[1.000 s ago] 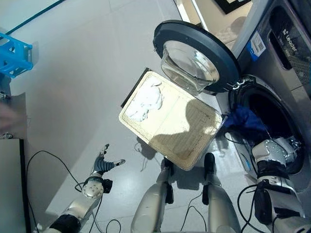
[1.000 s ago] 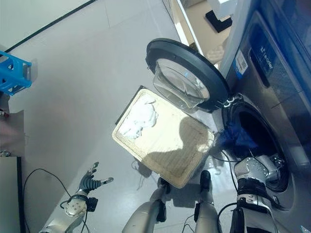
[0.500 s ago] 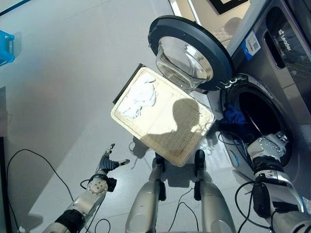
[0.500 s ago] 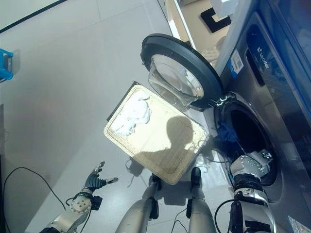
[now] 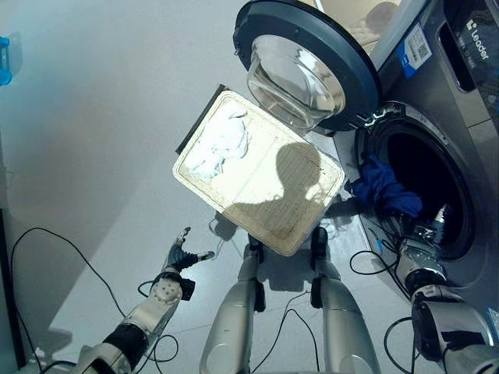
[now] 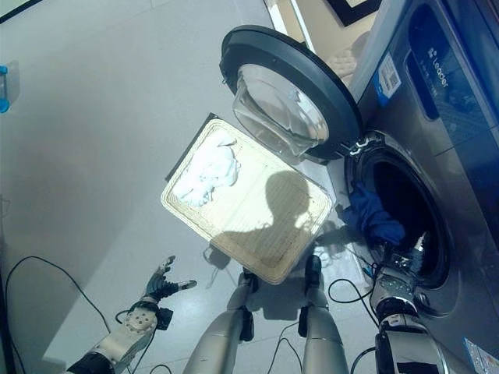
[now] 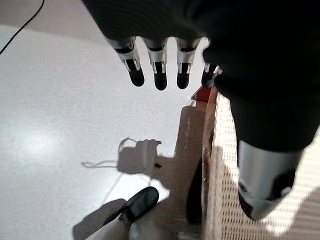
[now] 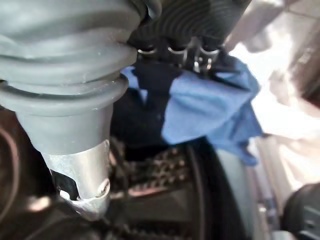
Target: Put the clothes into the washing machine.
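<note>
Here my right hand (image 8: 185,52) fingers touch the blue garment (image 5: 383,191) at the washer's (image 5: 456,117) mouth, right of frame, grip unclear; left hand (image 5: 181,255) open, lower left.

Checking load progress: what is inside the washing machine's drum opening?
A blue garment hangs over the lower left rim of the washing machine opening, partly inside. The right hand is at the rim. The drum's depths are dark.

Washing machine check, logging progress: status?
Left robot hand open, idle. Right robot hand at blue garment, grip unclear. Garment draped over drum opening. Door open.
</note>
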